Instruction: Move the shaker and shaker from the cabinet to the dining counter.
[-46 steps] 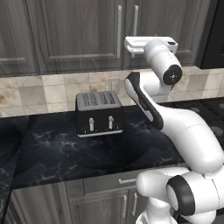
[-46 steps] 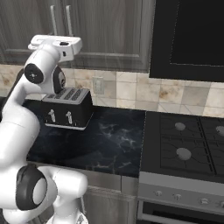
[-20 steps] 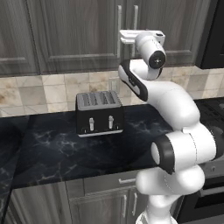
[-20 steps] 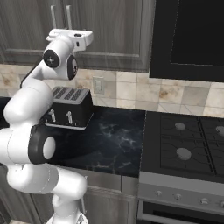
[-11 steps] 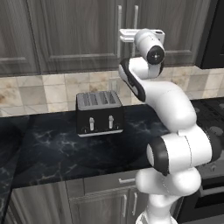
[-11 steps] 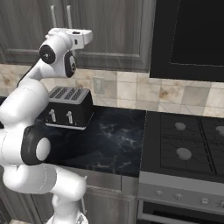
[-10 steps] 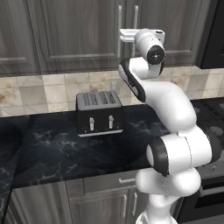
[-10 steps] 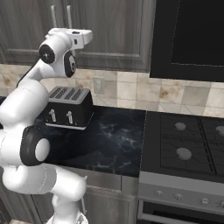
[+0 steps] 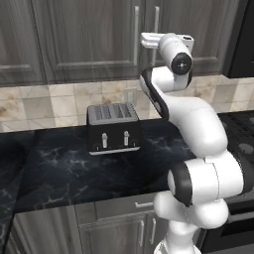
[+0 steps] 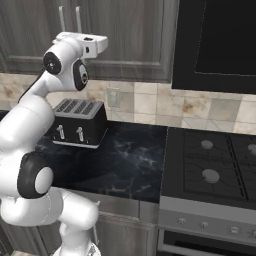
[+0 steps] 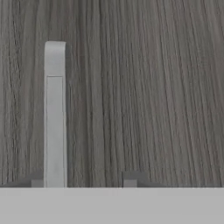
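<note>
— At the lower edge of the cabinet (image 9: 89,34), what is the arm up to?
— The gripper (image 11: 83,181) sits against the closed right door, its two tips straddling the middle of the silver bar handle (image 11: 54,113). Whether they pinch the bar I cannot tell.
— And the shakers?
— Hidden; presumably on the shelf behind that door.
— How will the door handle?
— Stiff and hinged, I judge; the smooth metal bar may slip, so grip it squarely and low. The toaster (image 9: 113,128) stands on the worktop below.
</note>
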